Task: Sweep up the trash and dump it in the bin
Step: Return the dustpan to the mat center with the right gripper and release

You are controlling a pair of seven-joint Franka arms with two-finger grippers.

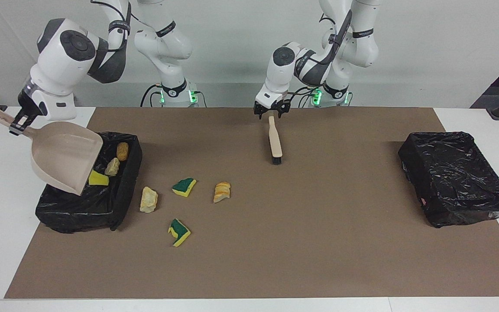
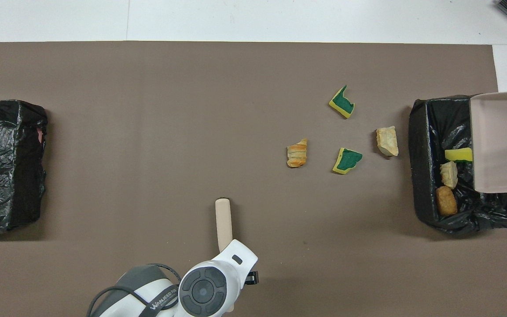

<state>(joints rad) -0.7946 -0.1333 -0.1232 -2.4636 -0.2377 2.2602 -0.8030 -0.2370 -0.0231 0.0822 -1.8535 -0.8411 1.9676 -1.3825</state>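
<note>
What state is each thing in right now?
Black-lined bin at right arm's end: open, three scraps inside.
Beige plastic dustpan: empty, tilted over bin, held by right gripper.
Beige long-handled brush: lying on brown mat, not gripped.
Left gripper: fingers open over brush handle.
Four scraps on mat: loose, unswept.
</note>
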